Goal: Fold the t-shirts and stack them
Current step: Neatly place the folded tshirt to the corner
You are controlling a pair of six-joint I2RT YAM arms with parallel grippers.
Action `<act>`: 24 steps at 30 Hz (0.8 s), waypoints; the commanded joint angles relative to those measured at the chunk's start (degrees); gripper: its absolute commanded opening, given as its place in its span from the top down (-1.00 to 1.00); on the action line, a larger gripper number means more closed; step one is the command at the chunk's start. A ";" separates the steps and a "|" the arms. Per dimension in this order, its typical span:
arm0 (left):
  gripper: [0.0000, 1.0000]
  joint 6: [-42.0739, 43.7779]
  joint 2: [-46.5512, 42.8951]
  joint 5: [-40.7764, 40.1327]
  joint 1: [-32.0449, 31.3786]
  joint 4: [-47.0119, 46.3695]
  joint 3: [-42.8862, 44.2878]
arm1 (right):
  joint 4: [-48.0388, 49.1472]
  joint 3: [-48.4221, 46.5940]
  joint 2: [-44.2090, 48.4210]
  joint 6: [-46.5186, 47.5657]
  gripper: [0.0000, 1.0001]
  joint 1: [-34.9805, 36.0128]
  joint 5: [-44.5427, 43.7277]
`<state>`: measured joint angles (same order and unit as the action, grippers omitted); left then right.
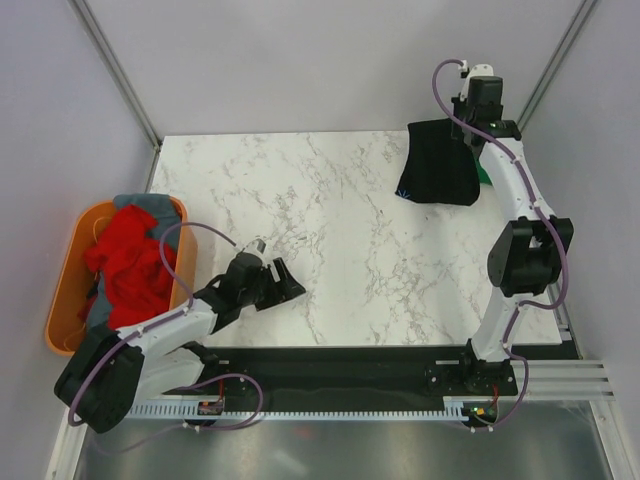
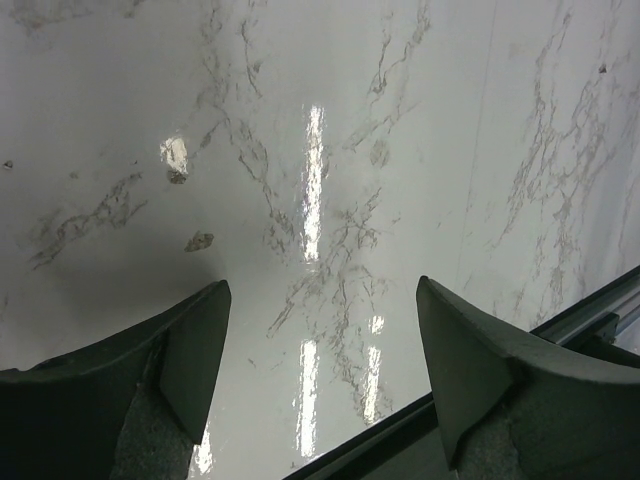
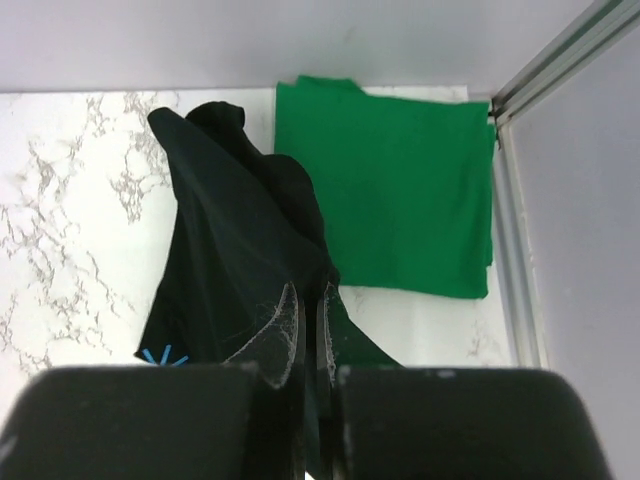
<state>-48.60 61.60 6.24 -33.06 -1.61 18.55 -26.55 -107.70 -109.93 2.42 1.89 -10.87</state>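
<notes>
Right wrist view: right gripper (image 3: 308, 320) clamps hanging black cloth t-shirt (image 3: 230, 240) beside far-right folded green cloth t-shirt (image 3: 400, 180), probably for stacking; left gripper (image 2: 320, 290) spread.

- You face a white marble-patterned table (image 1: 330, 200) with grey veins.
- Plain pale lilac-grey walls (image 1: 300, 60) close it in behind and on both sides.
- Slim metal frame posts (image 1: 115, 70) slant up from the back corners.
- A ribbed metal rail (image 1: 570, 375) lies along the near edge.
- Bright streaks of reflected light (image 2: 313, 180) show on the glossy top.
</notes>
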 commanded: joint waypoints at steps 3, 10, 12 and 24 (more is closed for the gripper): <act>-0.63 1.84 2.20 0.00 0.36 -1.38 3.25 | 6.86 -8.57 -2.04 3.21 1.00 -1.54 3.40; -0.62 1.84 3.08 -0.26 0.36 -1.21 3.78 | 6.77 -14.81 -6.34 1.89 1.00 -5.84 6.56; -0.62 1.84 3.35 -0.18 0.36 -1.12 3.95 | 6.95 -15.52 -6.96 1.98 1.00 -6.02 6.57; -0.60 1.75 4.05 -0.35 0.36 -1.12 4.39 | 8.00 -21.32 -11.97 1.81 1.00 -8.22 7.88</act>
<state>-48.56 65.34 6.20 -33.06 -1.61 20.97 -23.75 -124.60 -121.60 4.29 -5.21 -4.25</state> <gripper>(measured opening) 0.804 0.021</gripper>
